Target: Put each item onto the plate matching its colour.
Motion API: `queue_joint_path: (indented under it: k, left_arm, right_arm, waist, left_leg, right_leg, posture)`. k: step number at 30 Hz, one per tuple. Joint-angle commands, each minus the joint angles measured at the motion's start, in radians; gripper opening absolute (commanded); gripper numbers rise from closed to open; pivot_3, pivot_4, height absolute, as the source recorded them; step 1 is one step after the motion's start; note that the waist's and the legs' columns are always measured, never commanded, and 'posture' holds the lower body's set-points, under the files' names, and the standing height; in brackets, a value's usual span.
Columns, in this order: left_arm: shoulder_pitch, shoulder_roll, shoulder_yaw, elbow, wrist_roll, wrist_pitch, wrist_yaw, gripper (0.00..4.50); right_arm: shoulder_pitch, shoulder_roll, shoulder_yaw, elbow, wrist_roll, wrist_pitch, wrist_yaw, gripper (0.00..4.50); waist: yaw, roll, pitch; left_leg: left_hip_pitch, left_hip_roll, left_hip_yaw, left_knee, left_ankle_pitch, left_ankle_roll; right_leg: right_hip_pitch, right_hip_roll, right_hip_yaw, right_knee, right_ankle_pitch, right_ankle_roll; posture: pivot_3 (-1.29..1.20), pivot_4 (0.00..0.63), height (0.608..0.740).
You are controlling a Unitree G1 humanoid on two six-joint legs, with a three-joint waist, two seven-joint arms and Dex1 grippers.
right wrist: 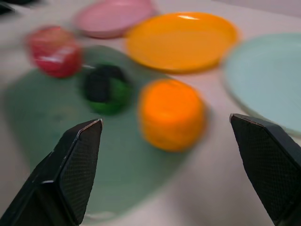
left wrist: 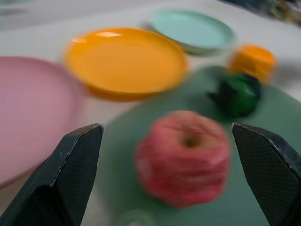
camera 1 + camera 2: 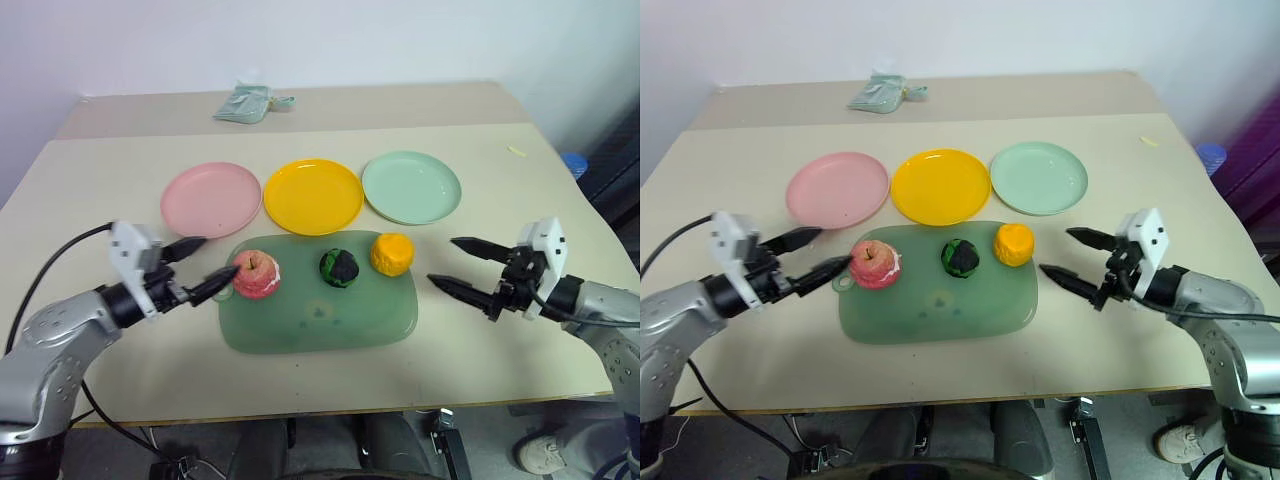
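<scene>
The broad beige desk (image 3: 90, 190) fills most of the head views. At its lower centre lies a large translucent green rounded-rectangle board (image 3: 310, 320). Above the board, across the middle of the frame, sit three round flat plastic plates in a row: a pink plate (image 3: 210, 198) at left, a yellow plate (image 3: 313, 196) in the centre and a pale mint green plate (image 3: 411, 186) at right. All three are bare.

The three toy foods all rest on the board's upper edge: a red-pink apple (image 3: 257, 274) at left, a dark green-and-black ball (image 3: 338, 267) in the middle and an orange-yellow lump (image 3: 392, 253) at right. A crumpled pale teal cloth (image 3: 250, 102) lies at the upper centre.

The left end effector (image 3: 198, 268), at lower left, stands spread wide and empty, its lower tip just beside the apple. The right end effector (image 3: 462, 265), at lower right, is likewise released and empty, near the lump but apart from it.

No item is sorted yet. I judge the step in hand to be the approach for a first grasp. Next, the left fingers should straddle the apple and clench; then it must be lifted to the pink plate.
</scene>
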Motion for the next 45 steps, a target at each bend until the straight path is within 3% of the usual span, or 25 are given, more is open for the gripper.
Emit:
queue_joint_path:
  k: [1, 6, 11, 14, 17, 21, 25, 28, 29, 37, 45]
  left_arm:
    - [-0.043, 0.027, -0.098, 0.046, 0.100, -0.064, -0.047, 4.50]
    - [-0.092, 0.017, -0.192, 0.132, 0.191, -0.100, -0.064, 4.50]
    - [-0.106, -0.037, -0.124, 0.162, 0.152, -0.124, -0.036, 2.98]
    - [-0.143, -0.075, -0.058, 0.182, 0.106, -0.113, -0.001, 2.98]
    - [-0.302, -0.101, -0.009, 0.354, 0.191, -0.135, 0.160, 2.98]
    - [-0.487, -0.102, -0.029, 0.608, 0.313, -0.130, 0.303, 2.98]
    - [-0.609, -0.128, -0.044, 0.799, 0.363, -0.147, 0.335, 2.98]
    - [-0.673, -0.151, -0.047, 0.888, 0.377, -0.181, 0.318, 4.32]
    - [-0.679, -0.152, -0.043, 0.893, 0.379, -0.195, 0.309, 4.47]
    - [-0.552, -0.076, 0.022, 0.703, 0.370, -0.330, 0.235, 4.47]
    - [-0.102, -0.012, 0.049, 0.128, 0.150, -0.234, -0.010, 4.47]
  right_arm:
    - [-0.007, 0.031, 0.036, -0.079, 0.027, 0.017, -0.046, 4.41]
    - [-0.015, 0.068, 0.080, -0.116, 0.025, 0.027, -0.102, 4.41]
    - [-0.011, 0.065, 0.087, -0.135, 0.038, 0.032, -0.121, 4.50]
    - [-0.015, 0.062, 0.089, -0.135, 0.042, 0.032, -0.125, 4.50]
    - [-0.046, 0.072, 0.115, -0.131, 0.035, 0.028, -0.131, 4.50]
    - [-0.093, 0.091, 0.151, -0.115, 0.022, 0.023, -0.145, 4.50]
    - [-0.139, 0.118, 0.187, -0.099, -0.001, 0.018, -0.173, 4.50]
    - [-0.221, 0.150, 0.252, -0.075, -0.028, 0.061, -0.223, 4.50]
    - [-0.245, 0.162, 0.281, -0.080, -0.042, 0.071, -0.238, 4.50]
    - [-0.381, 0.242, 0.540, -0.004, -0.281, 0.072, -0.328, 4.50]
    - [-0.426, 0.271, 0.648, 0.132, -0.439, 0.098, -0.352, 4.50]
  waist:
    - [0.000, 0.000, 0.000]
    - [0.002, 0.000, 0.000]
    - [0.003, 0.000, 0.000]
    - [0.003, 0.000, 0.000]
    - [0.008, -0.001, 0.001]
    - [0.002, -0.003, 0.000]
    - [-0.001, -0.003, 0.000]
    - [0.000, -0.003, 0.001]
    - [0.000, -0.003, 0.001]
    - [-0.005, -0.003, 0.001]
    - [0.004, -0.004, 0.001]
  left_leg:
    - [0.000, 0.000, 0.000, 0.000, 0.000, 0.000]
    - [0.000, 0.000, 0.000, 0.000, 0.000, 0.000]
    - [0.000, 0.000, 0.000, 0.001, 0.000, 0.000]
    - [0.000, 0.000, -0.001, 0.001, 0.000, 0.000]
    - [-0.001, 0.000, -0.002, 0.003, 0.000, 0.000]
    - [-0.001, -0.003, -0.003, 0.004, 0.000, 0.000]
    - [-0.002, -0.003, -0.002, 0.004, -0.001, 0.001]
    - [-0.002, -0.003, -0.002, 0.004, 0.000, 0.001]
    - [-0.002, -0.003, -0.002, 0.004, 0.000, 0.000]
    - [-0.003, -0.003, -0.002, 0.003, 0.000, 0.000]
    - [-0.004, -0.002, -0.001, 0.003, 0.000, 0.000]
  right_leg:
    - [0.000, 0.000, 0.000, 0.000, 0.000, 0.000]
    - [0.000, 0.000, 0.000, 0.000, 0.000, 0.000]
    - [0.000, -0.001, 0.000, 0.000, 0.000, 0.000]
    - [0.000, 0.000, 0.000, 0.000, 0.000, 0.000]
    - [0.000, 0.000, -0.002, 0.001, 0.000, 0.000]
    - [0.001, 0.001, -0.002, 0.002, 0.000, 0.000]
    - [-0.001, 0.001, -0.002, 0.002, 0.000, 0.001]
    - [-0.002, 0.000, -0.002, 0.002, 0.000, 0.001]
    - [-0.002, 0.000, -0.002, 0.002, 0.000, 0.001]
    - [-0.005, 0.000, -0.001, 0.003, 0.000, 0.001]
    - [-0.004, -0.005, -0.001, 0.002, 0.000, 0.001]
  posture:
    - [0.00, 0.150, 0.740]
    - [0.00, 0.150, 0.740]
    - [0.00, 0.150, 0.740]
    - [0.00, 0.150, 0.740]
    - [0.00, 0.150, 0.740]
    - [0.00, 0.150, 0.740]
    - [0.00, 0.150, 0.740]
    - [0.00, 0.150, 0.740]
    - [0.00, 0.150, 0.740]
    - [0.00, 0.150, 0.740]
    - [0.00, 0.150, 0.740]
